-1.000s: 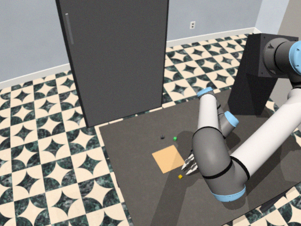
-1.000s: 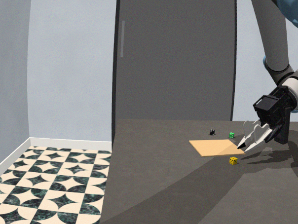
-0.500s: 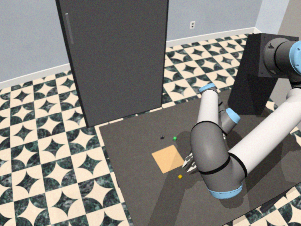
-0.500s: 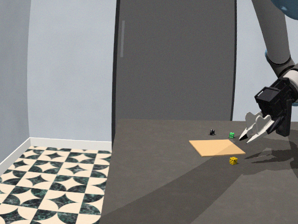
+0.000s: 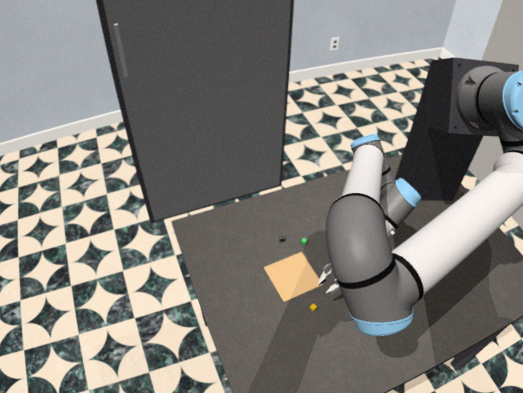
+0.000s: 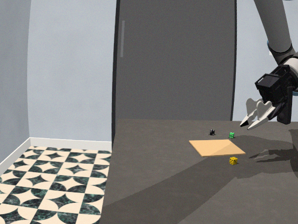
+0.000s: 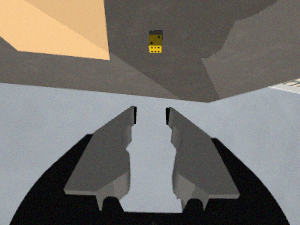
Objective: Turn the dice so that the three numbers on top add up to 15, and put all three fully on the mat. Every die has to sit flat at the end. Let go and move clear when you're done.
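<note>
The orange mat [image 5: 292, 276] lies flat on the dark table; it also shows in the exterior view [image 6: 216, 147] and in the wrist view [image 7: 55, 26]. The yellow die [image 5: 313, 307] [image 6: 233, 161] sits flat on the table just off the mat's near corner, and it lies below and ahead of the fingers in the wrist view [image 7: 155, 42]. The green die [image 5: 304, 241] [image 6: 231, 134] and the black die [image 5: 282, 237] [image 6: 212, 132] sit on the table beyond the mat's far edge. My gripper [image 6: 247, 126] hangs above the table to the right of the mat [image 5: 326, 280]. Its fingers stand a narrow gap apart with nothing between them.
A tall dark cabinet [image 5: 199, 99] stands at the table's far edge. The arm's dark pedestal [image 5: 450, 130] stands at the back right. The arm's elbow [image 5: 368, 268] hangs over the table right of the mat. Patterned floor tiles surround the table.
</note>
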